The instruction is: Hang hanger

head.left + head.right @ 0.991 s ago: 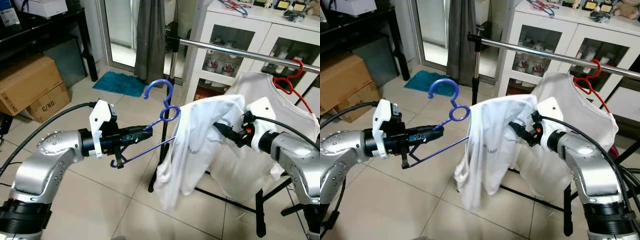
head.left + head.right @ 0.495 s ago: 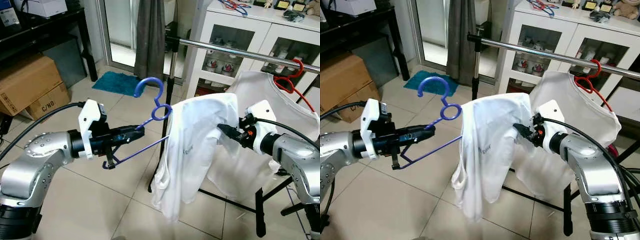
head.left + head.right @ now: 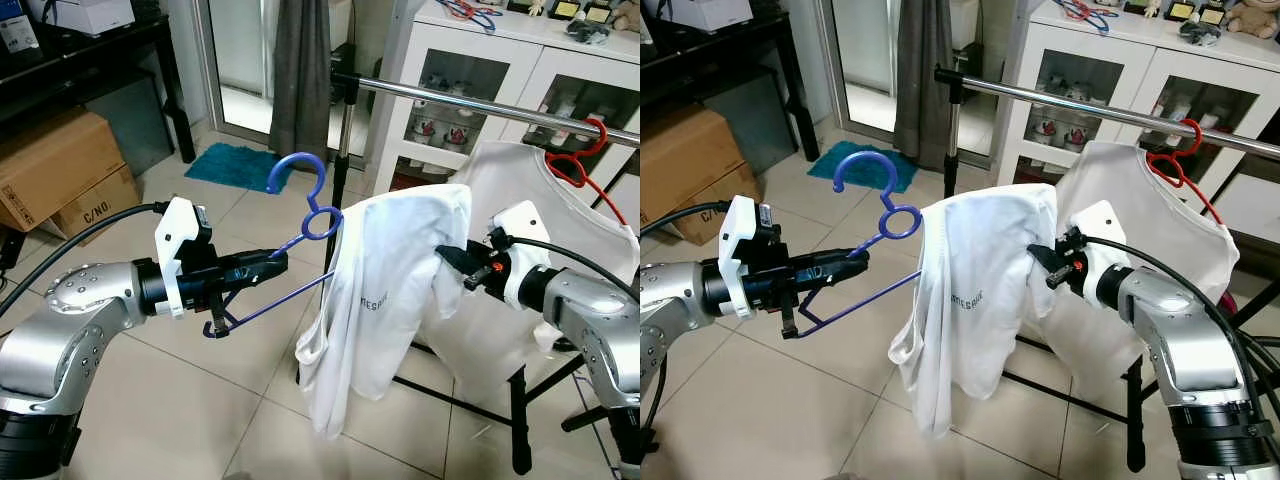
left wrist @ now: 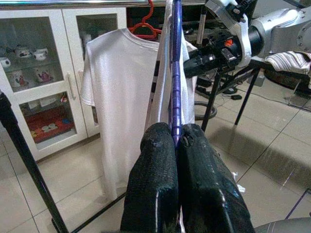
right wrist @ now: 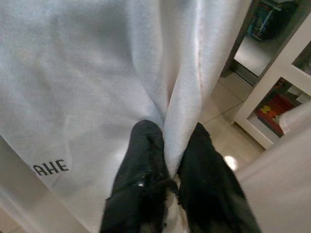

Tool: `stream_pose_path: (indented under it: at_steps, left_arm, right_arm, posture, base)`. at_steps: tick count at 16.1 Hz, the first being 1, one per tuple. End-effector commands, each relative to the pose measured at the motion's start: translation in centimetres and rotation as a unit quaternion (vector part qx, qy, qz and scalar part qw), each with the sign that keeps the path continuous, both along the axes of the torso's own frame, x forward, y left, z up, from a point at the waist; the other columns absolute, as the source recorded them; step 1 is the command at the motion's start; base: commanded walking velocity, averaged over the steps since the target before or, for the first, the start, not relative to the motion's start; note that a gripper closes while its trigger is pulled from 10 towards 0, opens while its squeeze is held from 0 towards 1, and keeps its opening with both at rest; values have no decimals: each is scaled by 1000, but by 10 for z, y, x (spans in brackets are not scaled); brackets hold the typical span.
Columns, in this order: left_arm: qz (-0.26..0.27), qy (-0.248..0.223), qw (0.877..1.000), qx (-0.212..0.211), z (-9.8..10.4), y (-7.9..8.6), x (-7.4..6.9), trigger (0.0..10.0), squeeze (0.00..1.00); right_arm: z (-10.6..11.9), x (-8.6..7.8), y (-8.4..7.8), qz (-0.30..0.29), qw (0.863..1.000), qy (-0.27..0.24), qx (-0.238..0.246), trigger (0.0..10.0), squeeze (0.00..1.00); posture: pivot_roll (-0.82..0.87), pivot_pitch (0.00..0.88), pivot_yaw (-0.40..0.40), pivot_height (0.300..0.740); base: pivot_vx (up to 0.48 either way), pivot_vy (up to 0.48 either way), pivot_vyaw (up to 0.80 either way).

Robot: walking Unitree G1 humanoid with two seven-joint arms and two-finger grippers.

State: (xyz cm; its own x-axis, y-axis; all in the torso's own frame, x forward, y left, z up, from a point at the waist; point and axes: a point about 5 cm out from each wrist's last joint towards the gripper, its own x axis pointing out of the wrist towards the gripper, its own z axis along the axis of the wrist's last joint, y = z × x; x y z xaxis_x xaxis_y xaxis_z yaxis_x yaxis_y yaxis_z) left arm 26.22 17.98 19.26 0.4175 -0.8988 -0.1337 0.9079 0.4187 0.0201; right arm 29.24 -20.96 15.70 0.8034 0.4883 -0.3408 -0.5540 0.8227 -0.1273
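Left gripper (image 4: pixel 176 141): black fingers are pinching the sloping arm of a blue plastic hanger (image 3: pixel 300 215), whose hook is rising just beyond the fingertips, below the rail and not on it.

White printed T-shirt (image 3: pixel 385 290): is draping from the hanger's far end, hanging between the two grippers.

Right gripper (image 5: pixel 167 141): fingers are closing narrowly on a fold of that shirt's cloth.

Chrome clothes rail (image 3: pixel 480 103): is running above and beyond both sets of fingers.

Second white shirt on a red hanger (image 3: pixel 575 165): is hanging from the rail behind the right gripper.

White glass-door cabinet (image 3: pixel 520 70): is standing behind the rail.

Cardboard boxes (image 3: pixel 60 170): are sitting close together, on the floor to the left.
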Motion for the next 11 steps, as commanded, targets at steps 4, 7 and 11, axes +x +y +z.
stream_pose_path:
  at_steps: [4, 7, 11]
  left_arm:
    - [-3, -15, 1000, -8, 7, 0, -2, 0, 0]
    - [-3, -15, 1000, -8, 6, -1, -2, 0, 0]
    - [26, 3, 1000, 17, -7, 6, -4, 0, 0]
  right_arm:
    - [2, 0, 0, 1, 1000, 0, 13, 0, 0]
    - [2, 0, -1, 1, 1000, 0, 17, 0, 0]
    - [11, 12, -20, -81, 995, -24, 57, 0, 0]
  posture:
    - [10, 0, -45, 740]
    - [10, 0, -45, 740]
    - [10, 0, -46, 740]
  base:
    - [0, 0, 0]
    - [0, 0, 0]
    - [0, 0, 0]
